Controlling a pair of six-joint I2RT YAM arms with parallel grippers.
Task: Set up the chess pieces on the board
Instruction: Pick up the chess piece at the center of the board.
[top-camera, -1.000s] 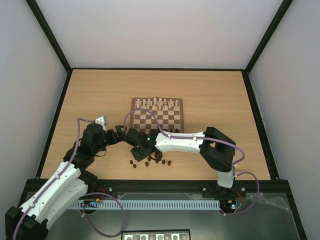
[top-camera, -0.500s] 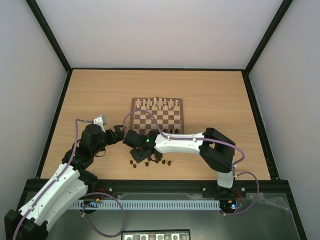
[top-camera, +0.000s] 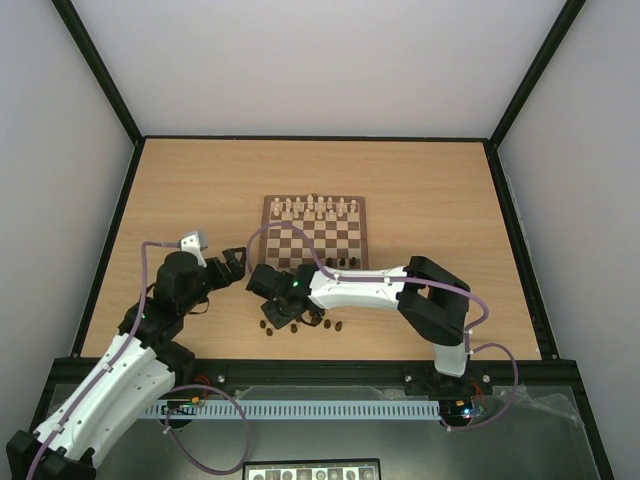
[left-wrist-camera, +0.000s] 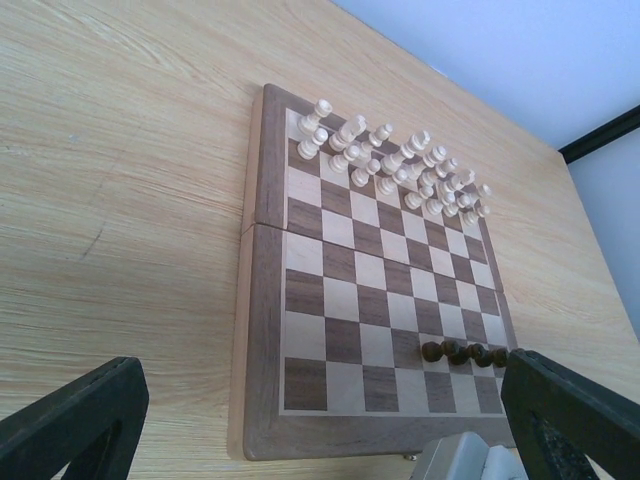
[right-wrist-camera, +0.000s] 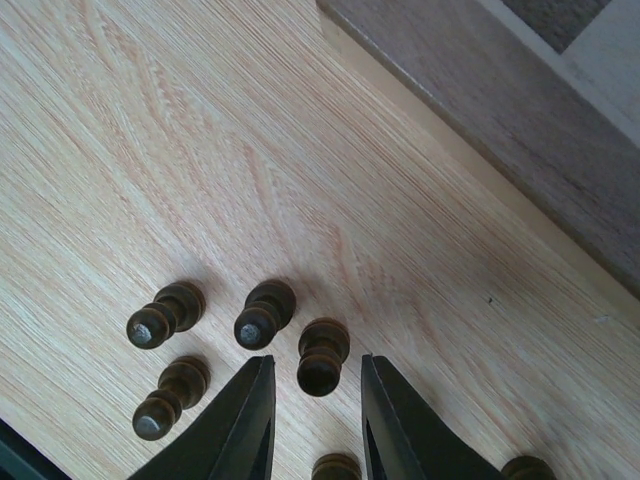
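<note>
— What are the chess pieces (right-wrist-camera: 265, 312) looking like, and where are they sitting?

— They are small, dark brown, turned wood with round heads. Several are sitting on the pale, grainy table (right-wrist-camera: 200, 150), just beside the brown border of the board (left-wrist-camera: 262, 300). Four more are standing in a row on its near right squares.

— And the right gripper (right-wrist-camera: 315, 368)?

— Its black, smooth jaws are standing narrowly apart around one dark piece, with a thin gap showing on each side.

— The left gripper (top-camera: 232, 266)?

— It is hanging above the table at the near left of the board, jaws spread wide, gripping nothing. The cream pieces (left-wrist-camera: 390, 165) are filling the far rows of the checkered board.
</note>
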